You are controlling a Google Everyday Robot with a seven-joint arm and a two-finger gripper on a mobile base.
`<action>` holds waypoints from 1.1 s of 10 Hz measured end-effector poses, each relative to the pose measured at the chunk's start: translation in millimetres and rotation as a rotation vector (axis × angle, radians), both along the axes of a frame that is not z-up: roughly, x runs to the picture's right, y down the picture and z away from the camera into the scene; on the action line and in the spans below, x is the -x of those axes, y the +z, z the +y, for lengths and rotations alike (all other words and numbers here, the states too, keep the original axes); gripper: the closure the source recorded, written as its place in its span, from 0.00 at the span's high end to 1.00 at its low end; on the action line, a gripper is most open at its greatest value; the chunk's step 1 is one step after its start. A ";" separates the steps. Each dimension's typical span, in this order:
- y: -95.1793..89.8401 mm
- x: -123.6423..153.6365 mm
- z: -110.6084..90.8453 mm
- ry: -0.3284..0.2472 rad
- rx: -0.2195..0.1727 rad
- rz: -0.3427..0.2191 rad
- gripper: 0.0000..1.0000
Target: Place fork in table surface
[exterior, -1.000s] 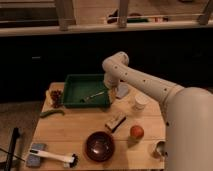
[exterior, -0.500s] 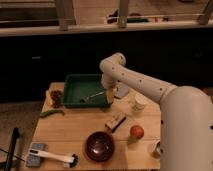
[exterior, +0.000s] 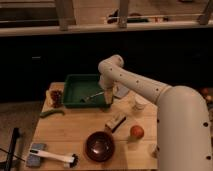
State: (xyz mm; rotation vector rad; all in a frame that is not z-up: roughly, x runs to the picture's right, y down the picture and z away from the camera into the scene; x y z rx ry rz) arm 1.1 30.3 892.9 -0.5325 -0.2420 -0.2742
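The fork, slim and silvery, lies inside the dark green tray near its right side, at the back of the light wooden table surface. My gripper hangs from the white arm that curves over from the right. It is at the tray's right edge, right by the fork's right end. I cannot tell whether it touches the fork.
On the table are a dark brown bowl, an orange fruit, a small tan box, a white cup, a white-handled brush, a green pod and a dark red object. My arm covers the right side.
My arm has swung left and its wrist has come down toward the tray's right edge. The fork has stayed where it was in the tray.
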 end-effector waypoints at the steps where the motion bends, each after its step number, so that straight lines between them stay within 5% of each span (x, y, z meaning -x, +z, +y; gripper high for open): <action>1: -0.1 3.4 1.4 -0.007 0.002 -0.007 0.80; 11: 17.9 15.2 -25.4 -0.073 -0.043 -0.034 0.80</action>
